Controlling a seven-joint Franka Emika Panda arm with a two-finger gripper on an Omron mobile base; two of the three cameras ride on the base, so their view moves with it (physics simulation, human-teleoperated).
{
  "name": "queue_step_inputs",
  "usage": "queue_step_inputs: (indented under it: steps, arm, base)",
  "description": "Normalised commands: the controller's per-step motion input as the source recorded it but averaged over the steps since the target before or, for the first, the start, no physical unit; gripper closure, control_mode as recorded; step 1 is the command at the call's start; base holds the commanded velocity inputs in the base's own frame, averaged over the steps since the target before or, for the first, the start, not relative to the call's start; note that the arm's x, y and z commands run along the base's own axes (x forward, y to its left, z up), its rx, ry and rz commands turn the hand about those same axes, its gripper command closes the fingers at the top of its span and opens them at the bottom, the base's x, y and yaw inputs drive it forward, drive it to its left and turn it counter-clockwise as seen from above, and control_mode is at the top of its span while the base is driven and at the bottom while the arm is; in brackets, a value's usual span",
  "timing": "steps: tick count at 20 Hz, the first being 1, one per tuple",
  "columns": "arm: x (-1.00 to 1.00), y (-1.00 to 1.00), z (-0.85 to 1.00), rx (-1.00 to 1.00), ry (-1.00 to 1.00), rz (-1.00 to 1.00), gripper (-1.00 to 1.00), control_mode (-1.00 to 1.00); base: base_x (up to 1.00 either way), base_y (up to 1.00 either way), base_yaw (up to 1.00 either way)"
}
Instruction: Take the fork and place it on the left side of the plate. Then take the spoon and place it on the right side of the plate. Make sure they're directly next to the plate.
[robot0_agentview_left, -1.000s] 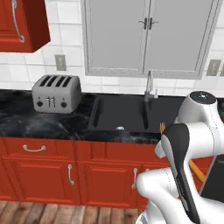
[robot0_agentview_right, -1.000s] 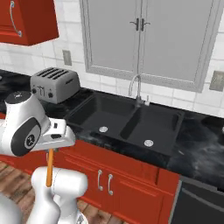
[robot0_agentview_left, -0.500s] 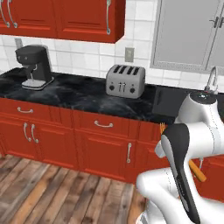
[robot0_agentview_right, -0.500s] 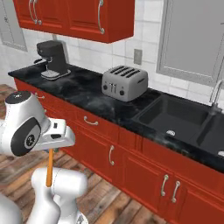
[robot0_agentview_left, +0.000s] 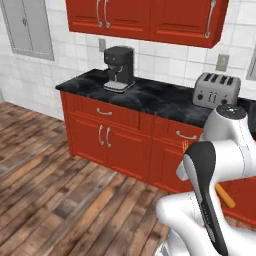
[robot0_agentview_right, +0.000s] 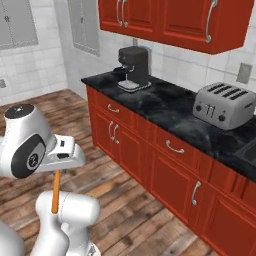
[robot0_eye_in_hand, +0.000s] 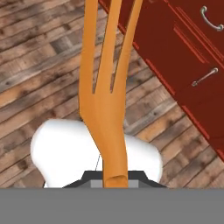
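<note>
The gripper (robot0_agentview_right: 56, 171) was clamped on the fork (robot0_eye_in_hand: 106, 94), and what a clear look the hand view gave: the orange handle ran up from between the jaws and split into its tines, which stretched out over the wooden floor (robot0_eye_in_hand: 39, 61) with a red cabinet front (robot0_eye_in_hand: 183, 65) angling across the upper right. From the right base view the fork hung straight down below the white hand, a slim orange stick in front of the robot's own body. From the left base view only bits of it showed (an orange end (robot0_agentview_left: 225, 196) poking out beside the dark elbow, low on the right, and a sliver near the wrist). The fork was well off the table (robot0_agentview_right: 170, 107), held in the air over the floor. On that dark marble table stood a black coffee machine (robot0_agentview_right: 134, 67) towards the far end and a silver four-slot toaster (robot0_agentview_right: 224, 105) nearer the right, well apart from each other. Red wall cabinets (robot0_agentview_left: 150, 17) hung above, against white tiles.
</note>
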Motion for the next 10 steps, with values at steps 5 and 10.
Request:
queue_step_inputs:
  steps: [5,10]
  arm:
    - [0.0,0.0,0.0,0.0,0.0,0.0,1.0,1.0]
    - [0.0,0.0,0.0,0.0,0.0,0.0,1.0,1.0]
  base:
    - [0.27,0.45,0.46]
    - [0.52,0.17,0.47]
